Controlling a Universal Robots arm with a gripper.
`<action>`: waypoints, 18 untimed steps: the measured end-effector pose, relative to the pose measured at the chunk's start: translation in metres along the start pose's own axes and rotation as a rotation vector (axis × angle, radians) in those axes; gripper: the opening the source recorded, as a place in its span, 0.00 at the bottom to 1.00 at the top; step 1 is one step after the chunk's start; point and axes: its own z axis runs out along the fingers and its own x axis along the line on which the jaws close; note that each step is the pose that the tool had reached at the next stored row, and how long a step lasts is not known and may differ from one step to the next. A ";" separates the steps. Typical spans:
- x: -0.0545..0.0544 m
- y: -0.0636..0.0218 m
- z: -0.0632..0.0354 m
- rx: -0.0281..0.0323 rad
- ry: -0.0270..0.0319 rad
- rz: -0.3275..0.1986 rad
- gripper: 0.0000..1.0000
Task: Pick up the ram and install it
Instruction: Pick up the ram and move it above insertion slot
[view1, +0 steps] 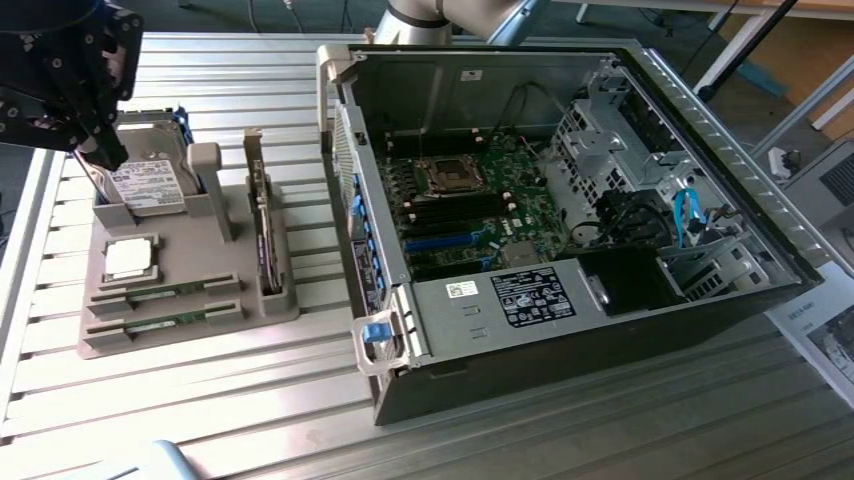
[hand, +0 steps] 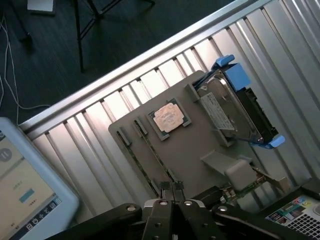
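Two long thin green ram sticks (view1: 160, 294) lie parallel in grey plastic tray (view1: 200, 262), below empty pressed-together pincer (hand: 171, 186), in front of square silver processor (view1: 130, 258), long axes crosswise.

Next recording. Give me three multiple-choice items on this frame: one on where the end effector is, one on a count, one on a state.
1. Where is the end effector?
A) inside a drawer
B) down on the floor
C) above the hard drive on the grey holder

2. How many ram sticks lie in the grey holder?
A) none
B) two
C) four

3. What state is the computer case in?
A) open, motherboard exposed
B) closed on all sides
C) wrapped in plastic

Answers:
1 C: it hangs over the hard drive at the exterior view's left.
2 B: two green sticks lie side by side in their slots.
3 A: no side panel covers the case, so the board shows.
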 end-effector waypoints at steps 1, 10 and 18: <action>0.000 0.0000 0.0000 -0.0005 0.0009 -0.021 0.11; 0.000 0.0000 0.0000 -0.0044 0.0078 -0.177 0.11; 0.000 0.0000 0.0000 -0.0082 0.0148 -0.331 0.11</action>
